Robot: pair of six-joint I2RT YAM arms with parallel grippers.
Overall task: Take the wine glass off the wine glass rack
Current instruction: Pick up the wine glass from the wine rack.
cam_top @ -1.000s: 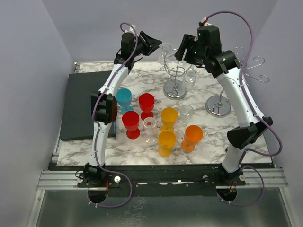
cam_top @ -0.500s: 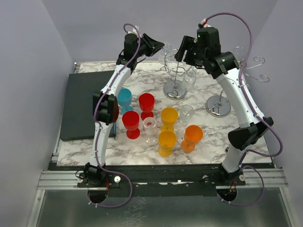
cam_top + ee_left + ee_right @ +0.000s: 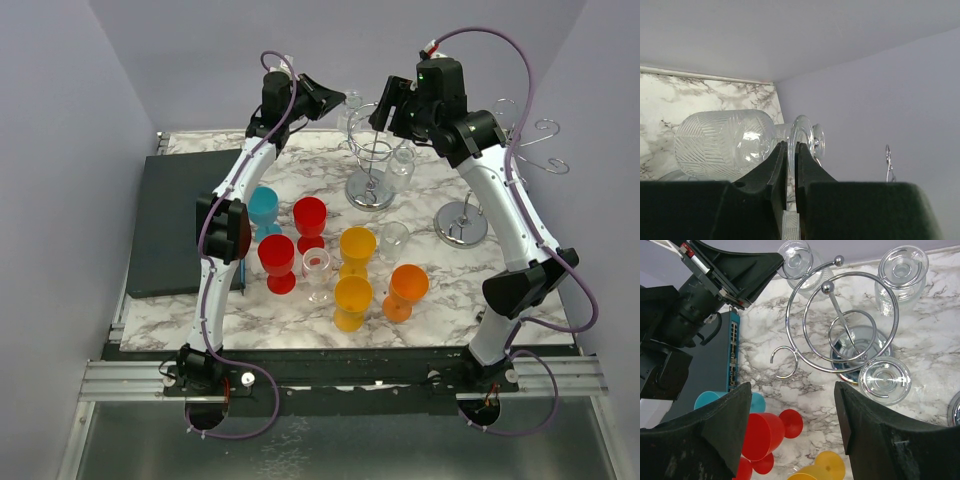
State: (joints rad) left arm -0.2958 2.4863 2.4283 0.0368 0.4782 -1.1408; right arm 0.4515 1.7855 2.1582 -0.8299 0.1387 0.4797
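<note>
The left arm is stretching high over the marble bench (image 3: 300,165), and the left hand (image 3: 790,145) is pinching the edge of the foot of the clear cut-pattern wine glass (image 3: 725,142), which is hanging at the far-left side of the chrome wire rack (image 3: 841,315). The right arm is arching above the rack, the right hand (image 3: 792,390) spread wide and empty.

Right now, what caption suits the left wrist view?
Left hand pinches the edge of the foot of a clear patterned glass; marble table behind.
</note>
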